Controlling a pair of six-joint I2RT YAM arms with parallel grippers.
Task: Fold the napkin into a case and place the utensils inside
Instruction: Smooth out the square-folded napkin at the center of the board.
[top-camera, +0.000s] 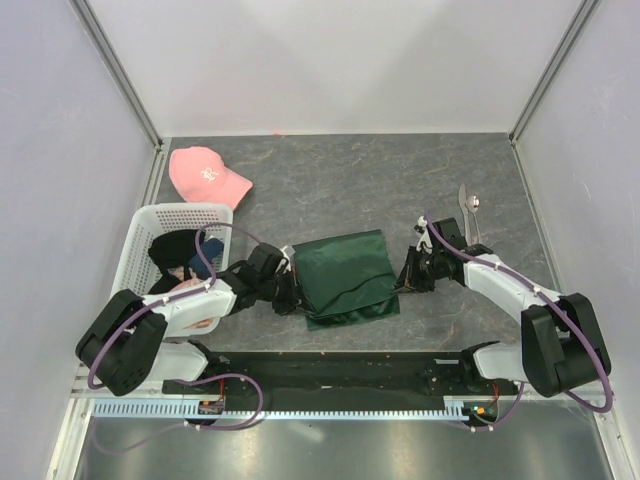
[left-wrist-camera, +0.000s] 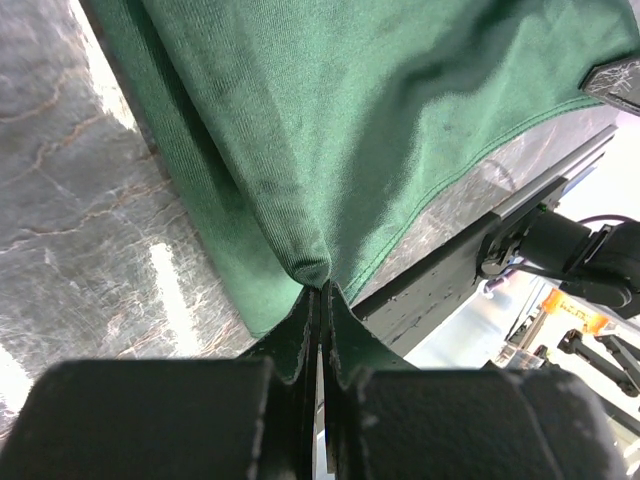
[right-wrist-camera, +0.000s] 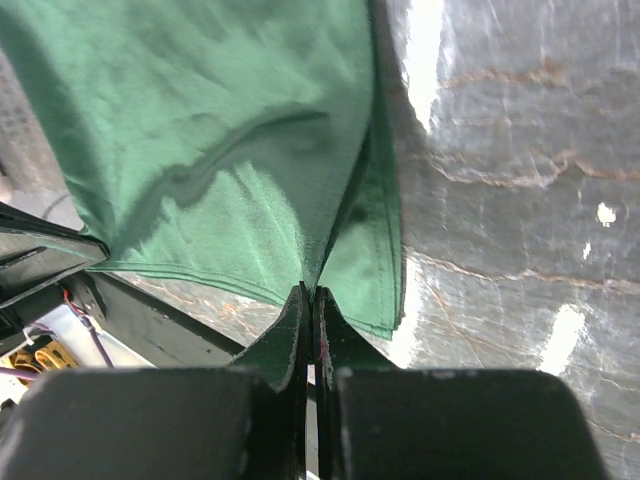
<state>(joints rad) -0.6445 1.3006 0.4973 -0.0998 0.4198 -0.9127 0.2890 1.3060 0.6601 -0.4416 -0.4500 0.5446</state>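
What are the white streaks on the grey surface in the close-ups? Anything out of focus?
Left wrist view: glare on the grey marbled tabletop; the near black fingers blur. Right wrist view: same glare, sheen on the dark green cloth napkin. Top view: even light, sharp.

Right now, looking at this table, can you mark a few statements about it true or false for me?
1. The left hand and the right hand are both shut on the napkin. True.
2. The utensils are tucked inside the napkin. False: they lie bare on the table, beyond the right hand.
3. The pink cap sits in the white basket. False: it lies on the table beyond the basket.
4. The napkin lies between the two hands. True.
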